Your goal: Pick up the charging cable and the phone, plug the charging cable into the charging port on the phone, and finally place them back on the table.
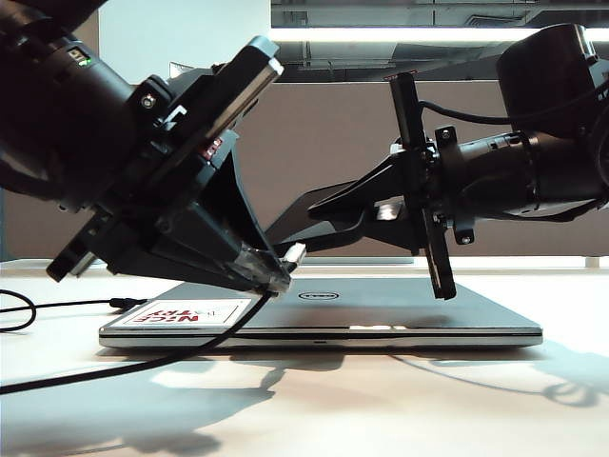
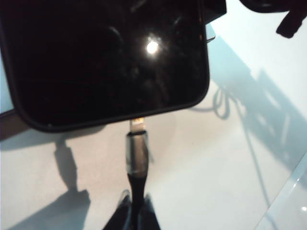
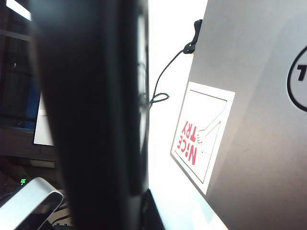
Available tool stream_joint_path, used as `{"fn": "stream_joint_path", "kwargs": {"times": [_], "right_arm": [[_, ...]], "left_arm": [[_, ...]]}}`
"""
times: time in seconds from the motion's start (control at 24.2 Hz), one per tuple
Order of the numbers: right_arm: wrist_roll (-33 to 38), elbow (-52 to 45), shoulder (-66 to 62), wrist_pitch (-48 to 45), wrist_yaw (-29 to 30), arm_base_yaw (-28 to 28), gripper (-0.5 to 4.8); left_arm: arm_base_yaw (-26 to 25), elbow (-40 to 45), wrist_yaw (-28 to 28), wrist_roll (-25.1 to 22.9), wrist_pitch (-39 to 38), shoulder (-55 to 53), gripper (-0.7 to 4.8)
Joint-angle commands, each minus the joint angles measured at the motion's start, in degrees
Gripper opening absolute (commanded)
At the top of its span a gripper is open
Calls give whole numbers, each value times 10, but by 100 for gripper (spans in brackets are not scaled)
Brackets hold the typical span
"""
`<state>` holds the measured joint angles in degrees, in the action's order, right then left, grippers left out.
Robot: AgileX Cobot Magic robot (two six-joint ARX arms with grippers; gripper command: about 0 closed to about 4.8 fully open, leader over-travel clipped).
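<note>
The left claw (image 1: 269,277) is pinching the charging cable (image 2: 136,158) just behind its collar, jaws nearly together on the dark cord, and is holding it in the air over the near left corner of the closed laptop (image 1: 400,309). In the left wrist view the small silver plug is pointing at the bottom edge of the phone (image 2: 103,57), its tip touching or just entering the port; whether it is seated cannot be told from these views. The rest of the cord is trailing down off the laptop's edge and away across the white counter (image 1: 314,409) to the left.

The right claw (image 1: 285,231) is reaching in from the right, gripping the phone across its thickness, by its front and back faces. In the right wrist view the phone is filling the foreground as a dark blurred slab held edge-on, with the laptop lid and its red-lettered sticker (image 3: 201,136) beyond. The phone is held aloft, tilted, its lower edge meeting the plug above the laptop.

So the insertion step is in hand: both things are lifted and aligned. The next move is calling for a short, straight push of plug and phone together along the plug's axis, keeping both grips firm, until the collar is sitting against the phone's edge. After that, both are to be set down on the counter.
</note>
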<state>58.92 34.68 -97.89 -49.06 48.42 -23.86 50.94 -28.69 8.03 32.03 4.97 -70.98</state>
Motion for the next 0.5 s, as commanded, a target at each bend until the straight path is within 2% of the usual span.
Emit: {"fn": "stream_joint_path", "kwargs": {"times": [0.04, 0.5], "right_arm": [[-4, 3, 6, -22, 8, -2, -2], [26, 3, 6, -56, 28, -1, -2]], "left_arm": [[-1, -1, 0, 13, 16, 1, -6], [-1, -1, 0, 12, 16, 1, -6]]}}
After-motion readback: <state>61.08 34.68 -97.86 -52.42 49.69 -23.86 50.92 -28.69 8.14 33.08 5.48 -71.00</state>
